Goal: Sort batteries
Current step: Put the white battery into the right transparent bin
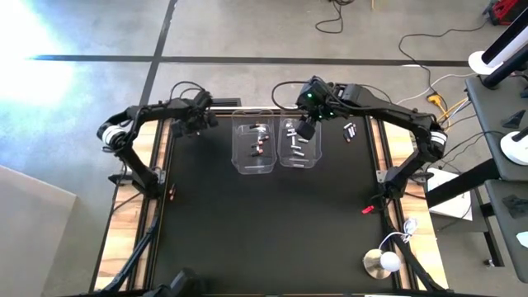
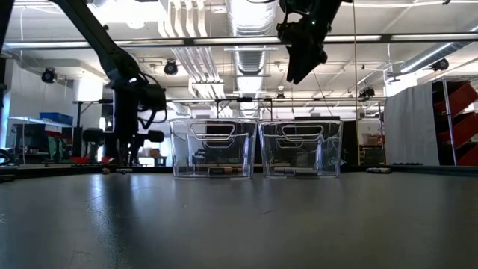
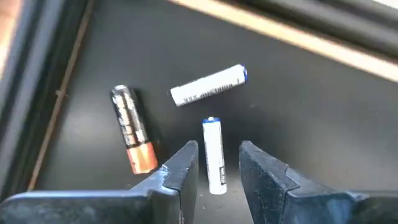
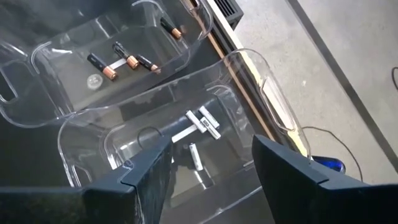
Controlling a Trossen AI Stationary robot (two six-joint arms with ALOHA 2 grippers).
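Batteries (image 4: 200, 124) in bins (image 4: 124, 149) (sorted)

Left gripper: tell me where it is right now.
The left gripper is low over the black mat at the table's far left, left of both clear bins, its open fingers straddling a white battery.

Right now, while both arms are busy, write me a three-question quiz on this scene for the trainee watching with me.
1. True or false: the left gripper has its fingers on either side of a white battery lying on the mat.
2. What is the right gripper above? A) the bin of white batteries B) the bin of dark copper-tipped batteries C) the loose batteries on the mat at the right
3. How many batteries show in the left wrist view, and how many are dark with a copper end?

Key: 1 true; 2 A; 3 three, one.
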